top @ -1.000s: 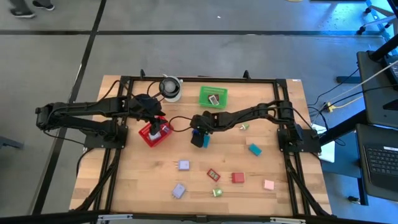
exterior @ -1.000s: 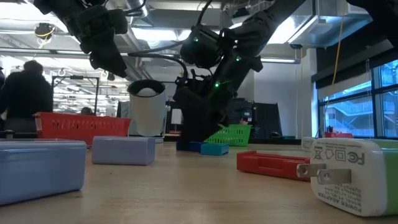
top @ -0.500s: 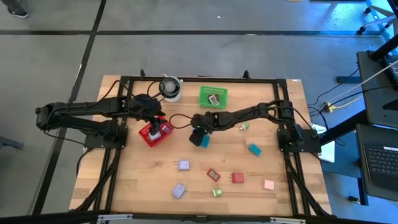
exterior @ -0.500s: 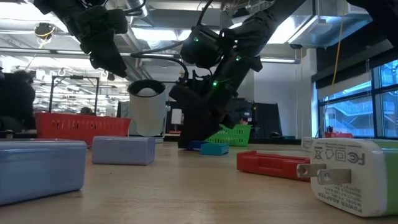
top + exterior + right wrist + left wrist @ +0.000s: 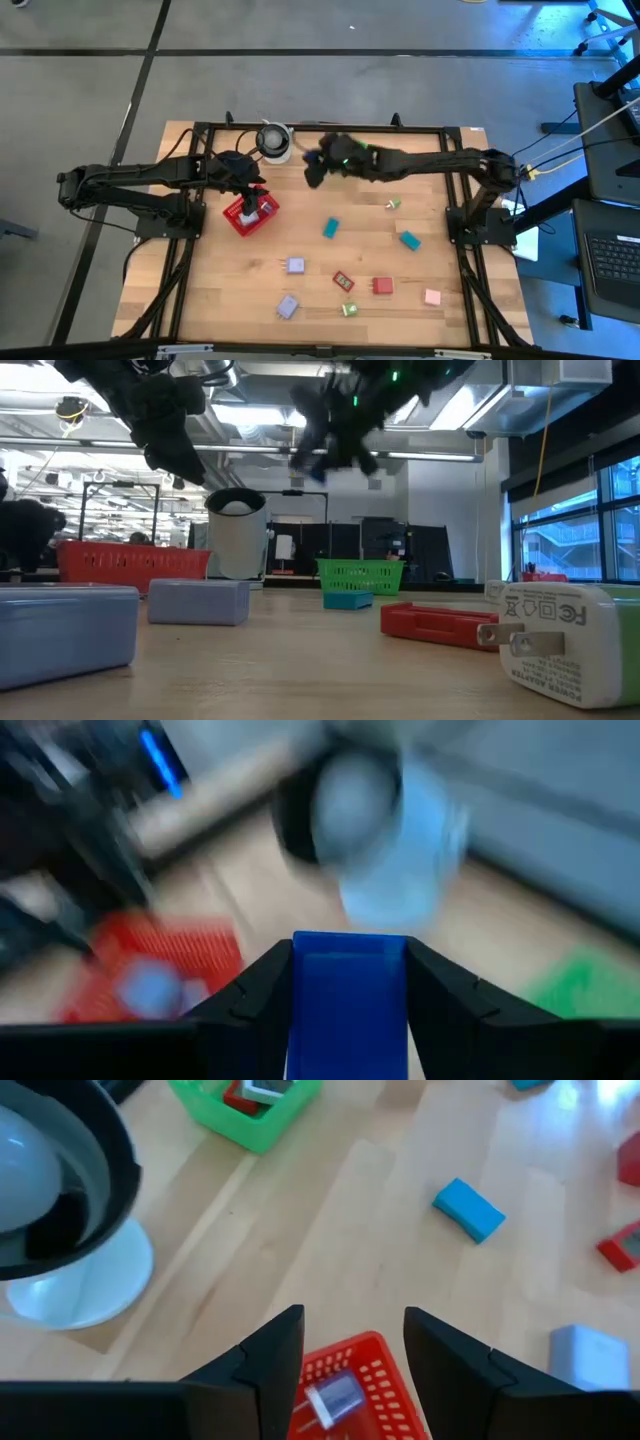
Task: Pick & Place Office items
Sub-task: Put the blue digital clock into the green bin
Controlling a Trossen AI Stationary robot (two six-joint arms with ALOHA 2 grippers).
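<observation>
My right gripper (image 5: 313, 172) is shut on a blue piece (image 5: 349, 1020) and hangs high above the table's far side, between the white cup (image 5: 272, 141) and the green basket (image 5: 360, 573). It is a blur in the low view (image 5: 325, 448). My left gripper (image 5: 352, 1342) is open and hovers over the red mesh basket (image 5: 243, 216), which holds a lavender piece (image 5: 335, 1398). A teal piece (image 5: 330, 228) lies flat mid-table. Lavender (image 5: 295, 265), red (image 5: 381, 286), pink (image 5: 432, 297) and green (image 5: 349, 309) pieces lie toward the near edge. My right gripper pinches the blue piece between its two fingers, which sit on its opposite side faces (image 5: 305, 982). The piece is lifted clear of the table. Motion blur hides the rest.
The white cup (image 5: 60, 1210) stands at the far edge, left of the green basket (image 5: 245, 1105), which holds small items. Another teal piece (image 5: 409, 240) and a small green one (image 5: 393, 204) lie on the right. Bare wood lies between the red basket and the teal piece.
My right gripper has risen from the table beside the teal piece and swung toward the far edge, near the white cup, carrying the blue piece up with it. The teal piece has stayed on the table.
</observation>
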